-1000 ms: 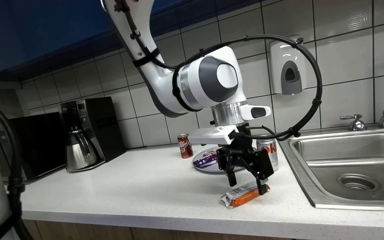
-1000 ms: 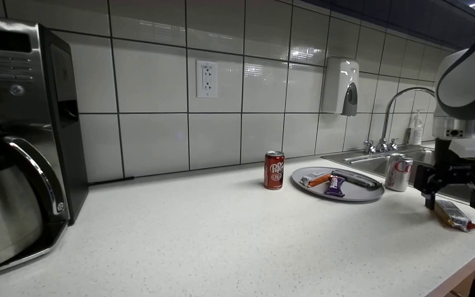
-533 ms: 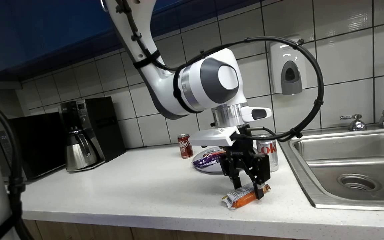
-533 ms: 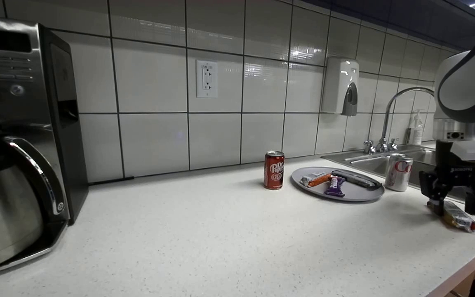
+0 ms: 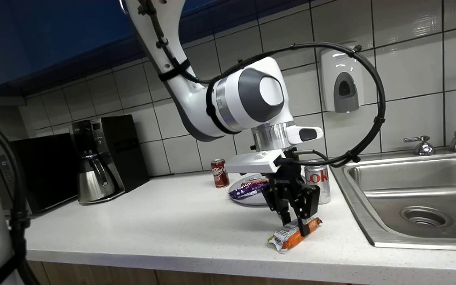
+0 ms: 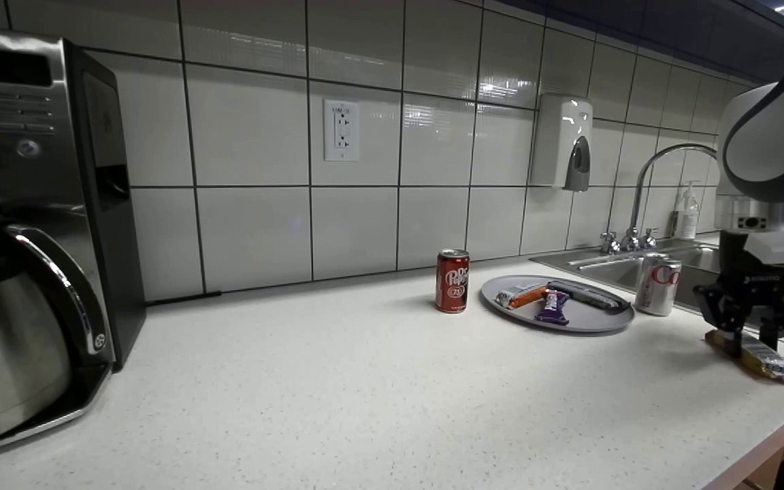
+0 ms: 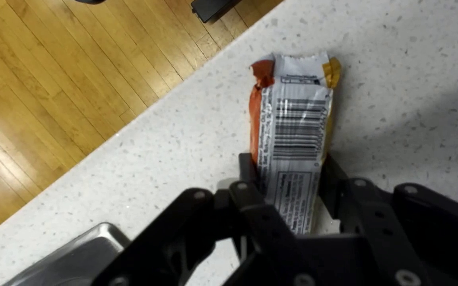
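A snack bar in an orange and silver wrapper (image 7: pixel 294 119) lies flat on the white counter (image 5: pixel 172 233), barcode side up in the wrist view. My gripper (image 7: pixel 288 174) points down over it, jaws closed in across its width. Both fingers meet the wrapper's long sides, with no clear gap at the tips. The bar (image 5: pixel 291 240) sticks out on both sides of the gripper (image 5: pixel 296 226) in an exterior view, still resting on the counter. One end is hidden under the gripper body in the wrist view.
A grey plate (image 6: pixel 589 318) bears several wrapped bars, including a purple one (image 6: pixel 553 307). Beside it stand a red can (image 6: pixel 452 280) and a silver can (image 6: pixel 658 286). The sink (image 5: pixel 418 190) borders the work area; a coffee maker (image 5: pixel 123 154) stands farther along the counter.
The gripper has come down and its fingers have drawn together from a wide opening onto the bar. The bar has shifted and turned slightly, its near end moving toward the counter's front edge.
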`<move>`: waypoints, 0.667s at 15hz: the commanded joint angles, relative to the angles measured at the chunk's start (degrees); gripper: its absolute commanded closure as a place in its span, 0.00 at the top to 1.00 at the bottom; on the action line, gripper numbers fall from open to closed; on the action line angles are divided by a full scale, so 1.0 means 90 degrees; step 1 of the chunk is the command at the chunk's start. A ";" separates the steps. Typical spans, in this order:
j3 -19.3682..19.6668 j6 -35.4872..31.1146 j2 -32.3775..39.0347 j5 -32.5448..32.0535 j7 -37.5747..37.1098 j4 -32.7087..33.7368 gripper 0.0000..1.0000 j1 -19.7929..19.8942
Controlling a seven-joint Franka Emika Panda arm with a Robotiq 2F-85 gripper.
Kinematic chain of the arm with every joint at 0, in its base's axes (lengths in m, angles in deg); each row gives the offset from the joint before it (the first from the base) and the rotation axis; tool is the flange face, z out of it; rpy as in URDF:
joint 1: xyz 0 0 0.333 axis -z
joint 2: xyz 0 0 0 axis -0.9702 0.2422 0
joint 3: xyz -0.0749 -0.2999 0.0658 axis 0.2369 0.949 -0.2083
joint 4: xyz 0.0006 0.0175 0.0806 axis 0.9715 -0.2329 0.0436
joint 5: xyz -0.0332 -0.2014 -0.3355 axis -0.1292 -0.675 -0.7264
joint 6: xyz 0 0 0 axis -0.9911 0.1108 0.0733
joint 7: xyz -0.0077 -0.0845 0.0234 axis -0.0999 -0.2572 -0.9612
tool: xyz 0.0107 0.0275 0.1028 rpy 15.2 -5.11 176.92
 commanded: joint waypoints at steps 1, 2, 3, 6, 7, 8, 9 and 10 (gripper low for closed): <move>0.0053 0.0100 -0.0276 -0.0139 -0.0101 -0.0042 0.17 -0.0080; 0.0056 0.0121 -0.0315 -0.0194 -0.0144 -0.0027 0.17 -0.0092; 0.0035 0.0210 -0.0372 -0.0170 -0.0125 0.0015 0.17 -0.0102; -0.0032 0.0347 -0.0502 -0.0154 -0.0109 0.0158 0.17 -0.0153; -0.0072 0.0400 -0.0549 -0.0098 -0.0068 0.0208 0.17 -0.0176; -0.0097 0.0421 -0.0580 -0.0121 -0.0089 0.0262 0.17 -0.0204; -0.0132 0.0448 -0.0596 -0.0087 -0.0075 0.0323 0.17 -0.0232; -0.0165 0.0477 -0.0597 -0.0064 -0.0080 0.0393 0.17 -0.0259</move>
